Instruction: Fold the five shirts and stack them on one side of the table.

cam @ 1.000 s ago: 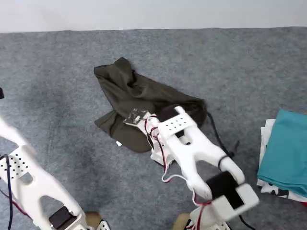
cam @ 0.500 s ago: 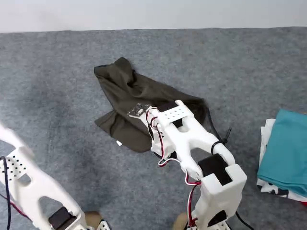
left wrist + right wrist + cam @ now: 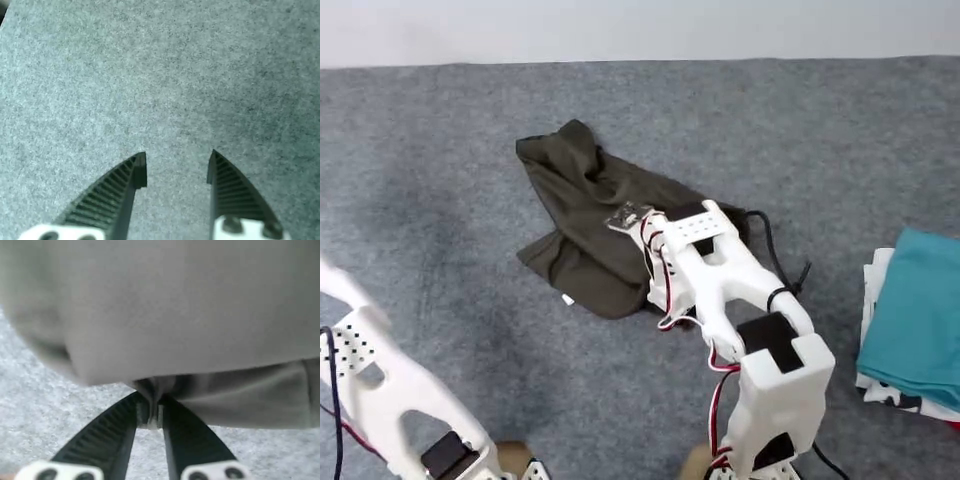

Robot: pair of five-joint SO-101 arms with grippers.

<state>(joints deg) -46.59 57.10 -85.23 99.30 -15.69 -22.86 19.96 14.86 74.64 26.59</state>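
High view: a dark shirt (image 3: 595, 205) lies crumpled mid-table (image 3: 440, 150), one corner thrown toward the far side. The right arm (image 3: 740, 300) stretches over its near right edge, wrist low on the cloth, a sensible spot for taking a hem and pulling the bundle flat. Off at the right edge sits the stack (image 3: 912, 325), teal on top with white under it, so that looks like the chosen side for finished shirts. This dark one is well apart from it and not yet folded. The left arm (image 3: 385, 400) waits at the near left corner, out of the way.

Left wrist view: the left gripper (image 3: 176, 167) hangs over bare grey felt, jaws spread with nothing between them. My guess is it stands ready for a second corner once the cloth is spread.

Right wrist view: here is the action. The right gripper (image 3: 150, 412) has its jaws pinched together on a small pleat of the shirt (image 3: 175, 315), right at the edge, with the rest of the cloth billowing beyond the tips. It's a thin bite, enough to drag or lift, though a sharp tug could slip it free.
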